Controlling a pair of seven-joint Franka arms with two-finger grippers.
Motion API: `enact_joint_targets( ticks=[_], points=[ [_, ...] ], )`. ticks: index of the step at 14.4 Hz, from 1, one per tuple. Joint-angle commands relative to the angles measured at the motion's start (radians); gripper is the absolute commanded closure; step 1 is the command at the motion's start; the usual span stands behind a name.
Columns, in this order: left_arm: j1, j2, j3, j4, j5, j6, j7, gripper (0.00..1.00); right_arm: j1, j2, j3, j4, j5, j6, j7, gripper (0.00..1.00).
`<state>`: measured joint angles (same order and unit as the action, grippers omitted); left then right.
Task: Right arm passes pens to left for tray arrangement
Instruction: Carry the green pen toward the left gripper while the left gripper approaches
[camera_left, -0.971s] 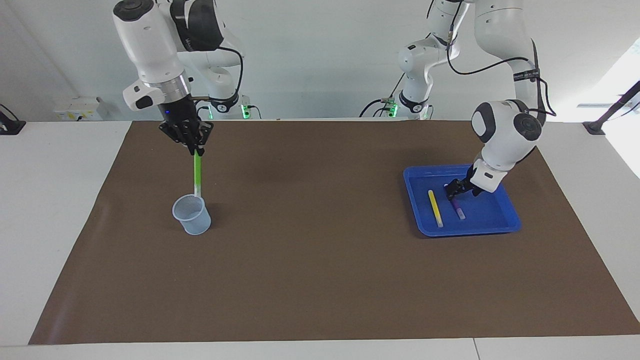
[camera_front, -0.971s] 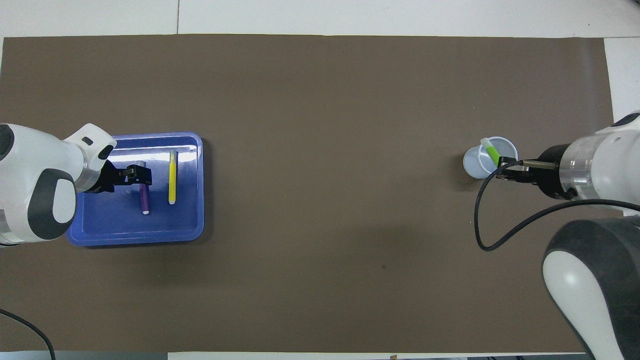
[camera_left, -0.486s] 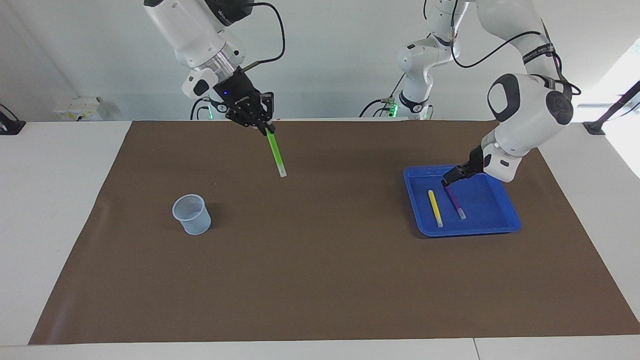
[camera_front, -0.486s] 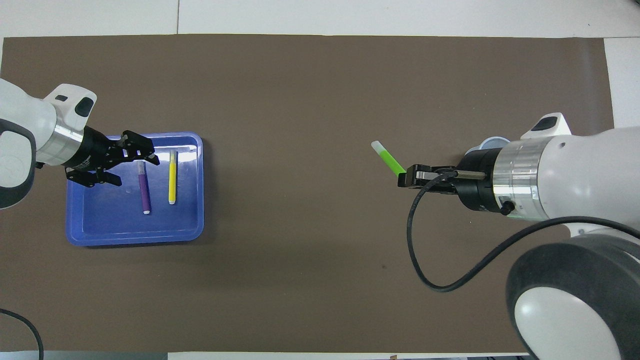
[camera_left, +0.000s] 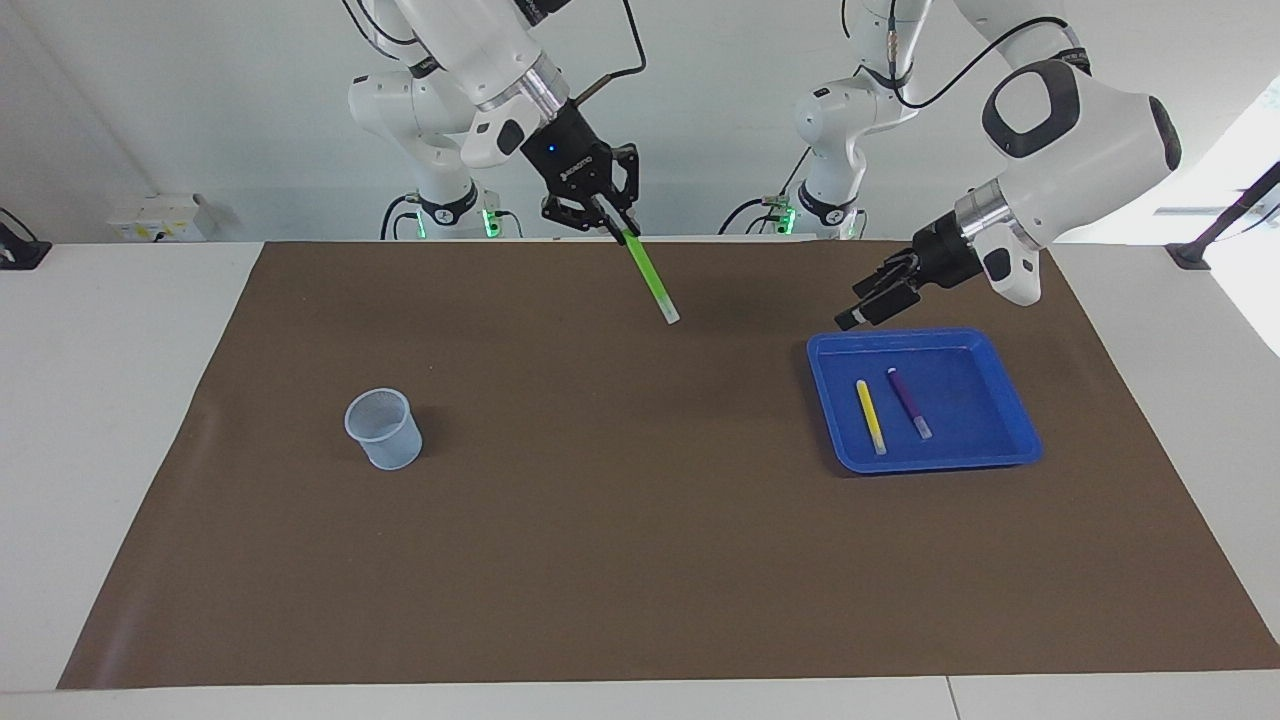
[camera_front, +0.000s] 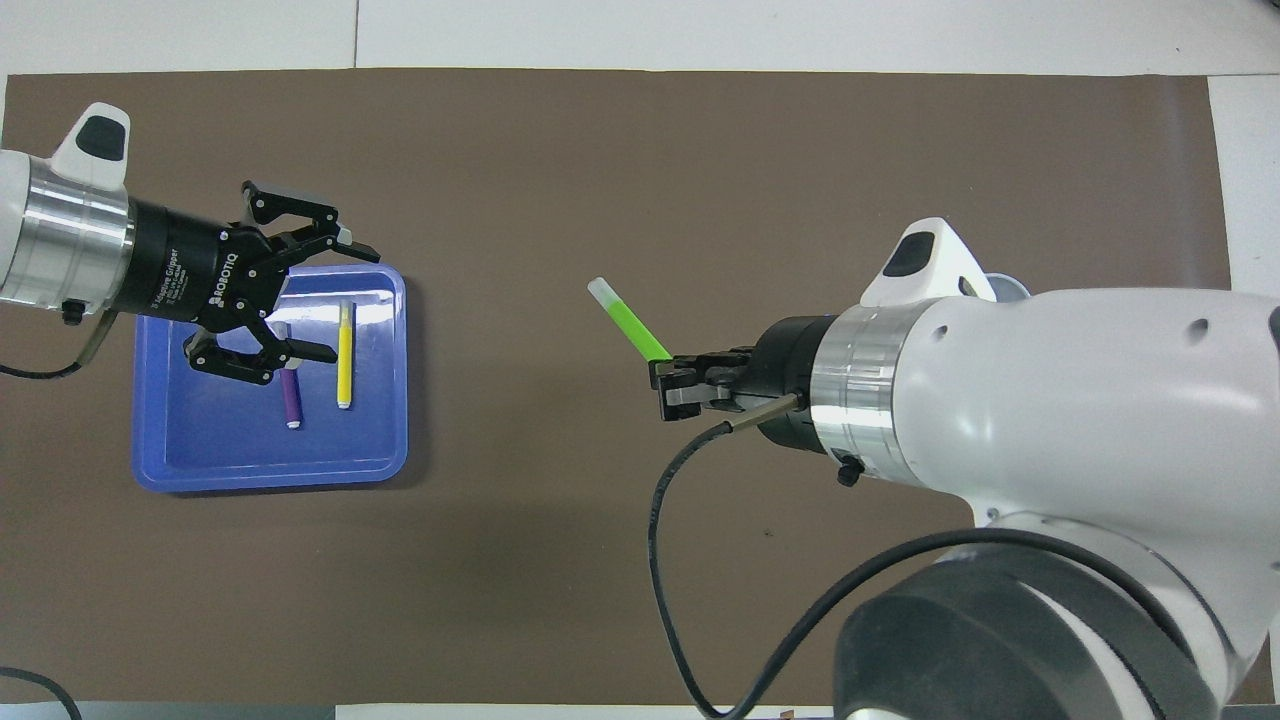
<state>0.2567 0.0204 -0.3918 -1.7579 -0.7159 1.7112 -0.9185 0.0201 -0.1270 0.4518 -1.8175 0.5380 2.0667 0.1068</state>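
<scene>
The pale mesh cup (camera_left: 382, 428) stands alone on the brown mat (camera_left: 600, 520) toward the right arm's end of the table; a second ago the green pen's whitish tip was dipping into it, and now it holds nothing.

The right gripper (camera_left: 608, 218) has swung up and toward the middle of the table. Its fingertips are pinched tight on the top end of the green pen (camera_left: 650, 275), which hangs slanted in the air over bare mat, whitish tip lowest and pointing toward the left arm's end. Half a second ago the same pen hung lower and closer to the cup.

The left gripper (camera_left: 868, 303) has lifted out of the tray and now hovers above it, fingers spread wide and holding nothing. A second ago it was down inside, at the purple pen.

The blue tray (camera_left: 1010, 440) has not moved. In it the yellow pen (camera_left: 870, 416) and the purple pen (camera_left: 908, 401) lie flat, side by side but apart, whitish tips at their ends farther from the robots.
</scene>
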Motion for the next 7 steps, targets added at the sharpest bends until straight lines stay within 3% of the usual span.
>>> enact_joint_targets(
  ticks=[1,4,7],
  points=[
    [0.001,-0.025,-0.018,-0.017,-0.12,-0.005,-0.112,0.0,-0.012,0.096,0.059,0.118,-0.091,-0.017,-0.036,1.0],
    [0.001,-0.063,-0.027,-0.054,-0.235,0.022,-0.195,0.0,-0.012,0.171,0.134,0.194,-0.185,-0.02,-0.036,1.0],
    [-0.025,-0.1,-0.03,-0.127,-0.308,0.129,-0.224,0.0,-0.011,0.237,0.203,0.253,-0.297,-0.029,-0.036,1.0]
  ],
)
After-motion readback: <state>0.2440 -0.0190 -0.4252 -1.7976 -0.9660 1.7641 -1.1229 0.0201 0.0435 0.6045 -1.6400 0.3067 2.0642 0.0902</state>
